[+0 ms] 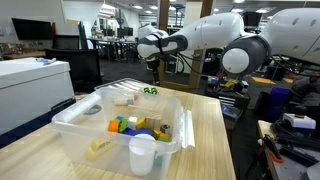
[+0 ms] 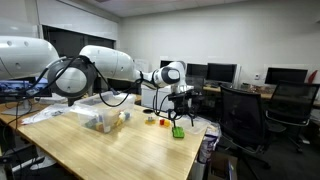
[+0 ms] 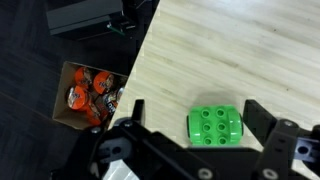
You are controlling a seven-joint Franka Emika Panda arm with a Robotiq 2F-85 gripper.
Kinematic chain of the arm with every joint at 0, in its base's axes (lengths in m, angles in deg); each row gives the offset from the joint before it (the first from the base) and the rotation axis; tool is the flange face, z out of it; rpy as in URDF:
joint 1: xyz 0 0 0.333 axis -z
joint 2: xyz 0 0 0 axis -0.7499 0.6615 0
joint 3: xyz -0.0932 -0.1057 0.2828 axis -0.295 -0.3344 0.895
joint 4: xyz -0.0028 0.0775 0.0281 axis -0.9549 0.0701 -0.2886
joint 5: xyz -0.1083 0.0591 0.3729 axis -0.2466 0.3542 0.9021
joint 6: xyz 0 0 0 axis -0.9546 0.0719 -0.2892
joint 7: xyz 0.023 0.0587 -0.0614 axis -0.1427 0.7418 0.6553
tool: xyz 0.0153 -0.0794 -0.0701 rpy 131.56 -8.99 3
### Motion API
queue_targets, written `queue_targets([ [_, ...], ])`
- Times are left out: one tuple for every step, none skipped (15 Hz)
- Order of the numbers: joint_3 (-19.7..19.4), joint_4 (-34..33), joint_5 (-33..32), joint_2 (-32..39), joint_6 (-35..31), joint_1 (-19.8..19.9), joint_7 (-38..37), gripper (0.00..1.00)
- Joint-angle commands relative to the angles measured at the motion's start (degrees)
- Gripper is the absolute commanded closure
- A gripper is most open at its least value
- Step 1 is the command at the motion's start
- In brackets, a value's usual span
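Observation:
A green studded toy block [image 3: 215,125] lies flat on the light wooden table [image 3: 230,50], close to the table's edge. My gripper [image 3: 196,110] hangs above it, open, one black finger on each side of the block and neither touching it. In both exterior views the gripper [image 1: 152,70] [image 2: 179,108] points down over the green block [image 1: 150,90] [image 2: 178,131] at the table's far end. Nothing is held between the fingers.
A clear plastic bin [image 1: 70,122] [image 2: 92,121] with several coloured blocks stands mid-table, a white cup [image 1: 142,155] inside it. Small loose pieces [image 2: 158,123] lie near the green block. On the floor past the table edge sits a cardboard box [image 3: 68,112] of orange packets. Office chairs [image 2: 245,115] stand nearby.

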Motion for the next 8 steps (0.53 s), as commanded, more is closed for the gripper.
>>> queue_targets([
  [1.1, 2.3, 1.7, -2.6, 5.6, 0.0, 4.5, 0.0],
  [1.3, 2.3, 1.9, -2.8, 7.3, -0.2, 5.3, 0.0],
  [1.5, 2.0, 2.1, -2.6, 8.0, -0.3, 5.5, 0.0],
  [1.6, 1.7, 2.3, -2.3, 7.9, -0.4, 5.2, 0.0],
  [1.7, 1.4, 2.4, -2.0, 7.6, -0.7, 4.5, 0.0],
  [1.9, 1.1, 2.6, -1.5, 6.8, -0.9, 3.6, 0.0],
  [2.0, 0.9, 3.0, -1.1, 5.9, -1.1, 3.0, 0.0],
  [2.1, 0.7, 3.2, -0.5, 4.8, -1.4, 2.9, 0.0],
])
